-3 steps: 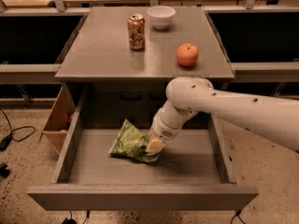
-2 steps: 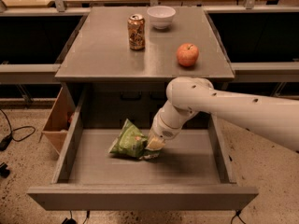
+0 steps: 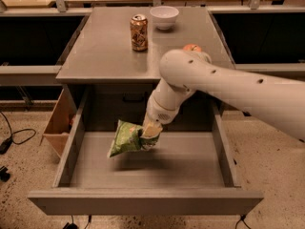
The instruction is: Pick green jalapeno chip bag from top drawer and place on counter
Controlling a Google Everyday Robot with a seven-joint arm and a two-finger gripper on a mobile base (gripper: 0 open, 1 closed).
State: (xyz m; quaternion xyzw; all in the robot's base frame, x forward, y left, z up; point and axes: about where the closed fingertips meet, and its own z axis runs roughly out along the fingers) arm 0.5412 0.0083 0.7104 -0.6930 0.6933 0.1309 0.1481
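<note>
The green jalapeno chip bag point(image 3: 125, 139) hangs in the air above the floor of the open top drawer point(image 3: 143, 202), held by its right end and casting a shadow below. My gripper point(image 3: 149, 132) is shut on the bag, at the end of the white arm point(image 3: 228, 85) that reaches in from the right. The grey counter point(image 3: 105, 46) lies above and behind the drawer. The arm's elbow covers part of the counter's right side.
A gold-brown drink can point(image 3: 138, 32) and a white bowl point(image 3: 164, 17) stand at the back of the counter. A red apple point(image 3: 192, 47) is mostly hidden behind the arm. A tan cardboard box point(image 3: 58, 123) stands on the floor left of the drawer.
The gripper has lifted the chip bag off the drawer floor; the bag now hangs in the air. The arm has risen and now covers most of the apple.
</note>
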